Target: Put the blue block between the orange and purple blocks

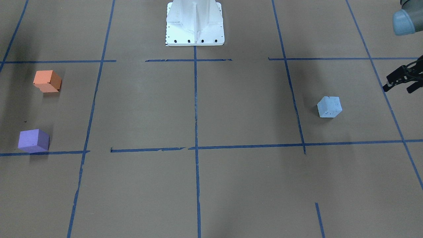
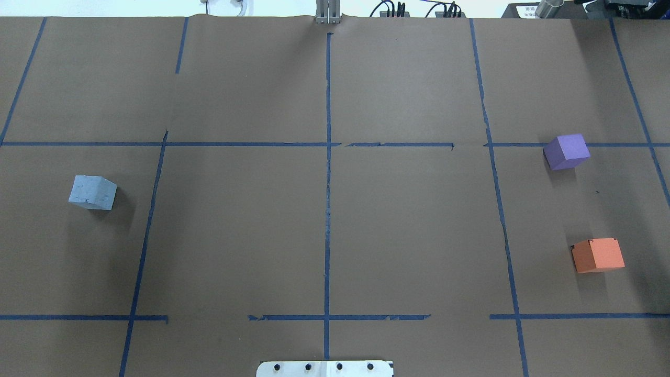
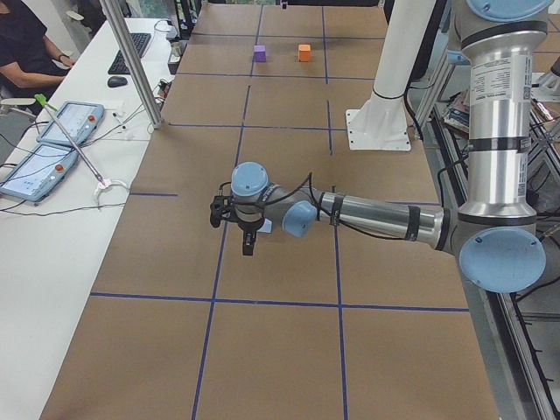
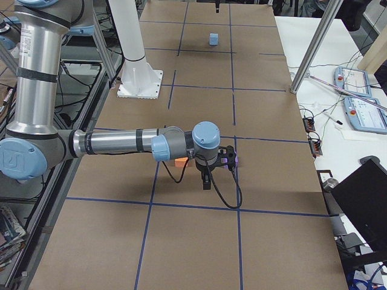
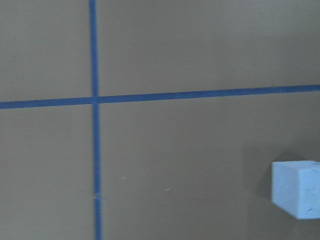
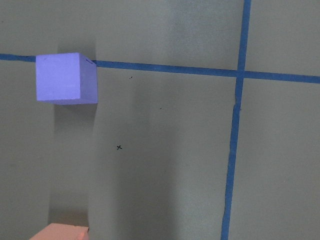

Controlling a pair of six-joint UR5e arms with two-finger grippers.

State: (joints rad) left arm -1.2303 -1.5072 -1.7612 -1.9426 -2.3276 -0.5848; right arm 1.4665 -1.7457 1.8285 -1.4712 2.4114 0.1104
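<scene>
The pale blue block sits on the brown table on my left side; it also shows in the overhead view and at the right edge of the left wrist view. The orange block and purple block sit apart on my right side, with bare table between them. My left gripper hovers beside the blue block, fingers apart, empty. My right gripper hangs over the orange and purple blocks; it is open.
The white robot base stands at the table's middle edge. Blue tape lines mark a grid on the brown paper. Tablets and cables lie on the side bench.
</scene>
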